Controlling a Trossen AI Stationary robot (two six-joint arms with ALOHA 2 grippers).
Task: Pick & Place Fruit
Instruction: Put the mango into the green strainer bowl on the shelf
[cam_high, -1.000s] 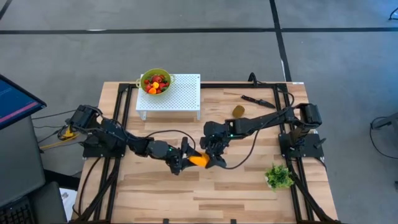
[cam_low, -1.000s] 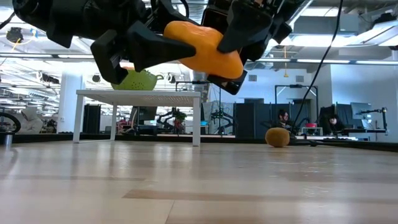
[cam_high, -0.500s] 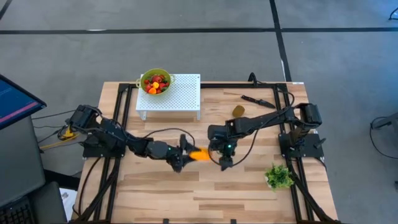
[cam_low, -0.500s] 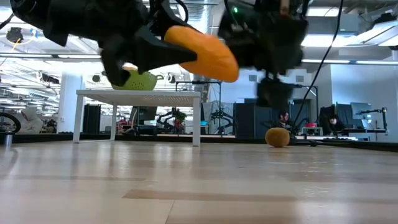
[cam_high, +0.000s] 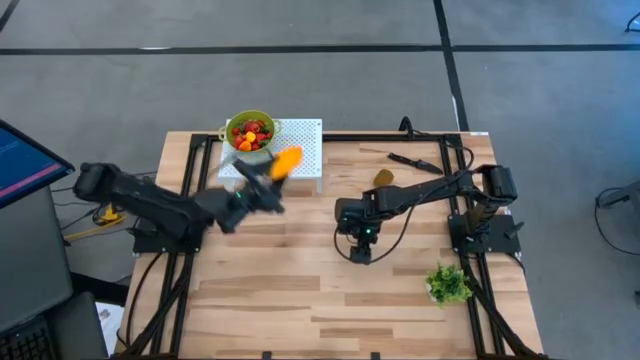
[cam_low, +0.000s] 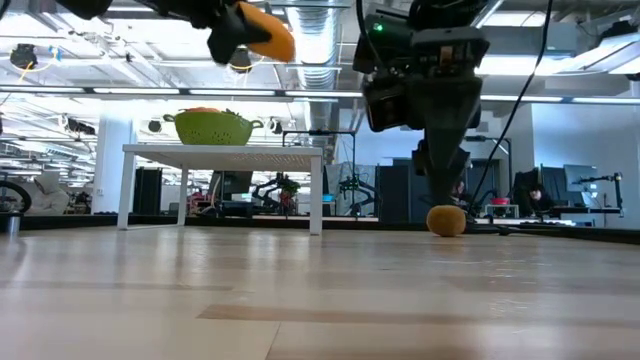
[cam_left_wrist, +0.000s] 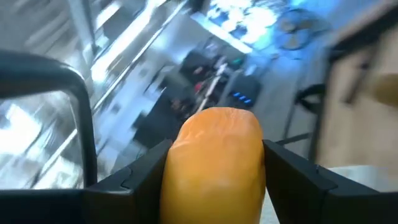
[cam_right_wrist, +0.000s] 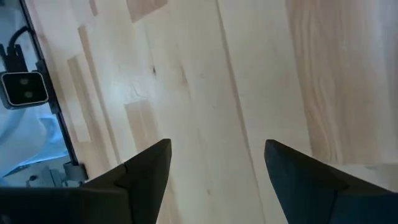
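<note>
Between left gripper (cam_left_wrist: 214, 180) fingers sits orange fruit (cam_high: 286, 160), clamped, long axis running out past the tips to the right of green bowl (cam_high: 251, 131). Right gripper (cam_right_wrist: 214, 174) fingers apart, holding nothing, over table (cam_high: 300, 300).

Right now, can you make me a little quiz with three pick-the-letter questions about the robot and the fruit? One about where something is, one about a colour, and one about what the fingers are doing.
1. Where is the green bowl of little fruit?
A. On the white stand
B. On the floor
C. Beside the leafy bunch

2. What colour is the long fruit that the left gripper carries?
A. Purple
B. Orange
C. Blue

3. What are the right gripper's fingers doing?
A. Squeezing the kiwi
B. Holding the knife
C. Standing open with nothing between them

Answers:
1. A, the high view shows the bowl on a corner of the white stand.
2. B, the left wrist view shows it orange between the two dark fingers.
3. C, the right wrist view shows only bare wooden table between them; the kiwi lies apart.
</note>
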